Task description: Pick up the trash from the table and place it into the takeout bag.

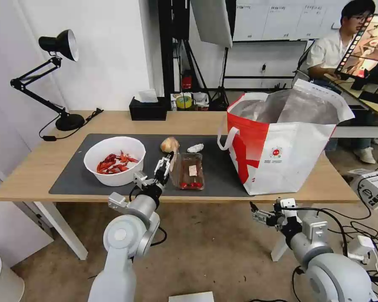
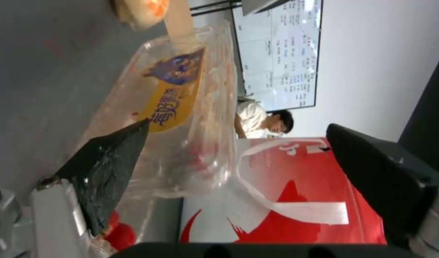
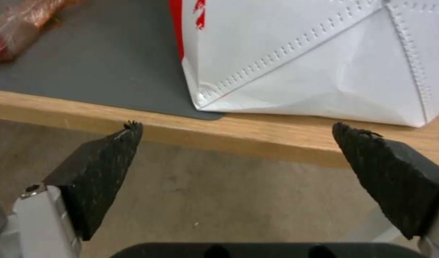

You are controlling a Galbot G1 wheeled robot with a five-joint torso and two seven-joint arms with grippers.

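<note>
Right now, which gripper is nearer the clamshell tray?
Left. The left gripper is open at the clamshell tray's edge; the right gripper is open just off the table's near edge.

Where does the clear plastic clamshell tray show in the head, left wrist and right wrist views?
Head view: the clear plastic clamshell tray lies on the dark mat between the white bowl and the takeout bag, beside the left gripper.
Left wrist view: the tray sits against one open finger.
Right wrist view: a corner of the tray at the picture's edge.
Shared landmark: the takeout bag.
</note>
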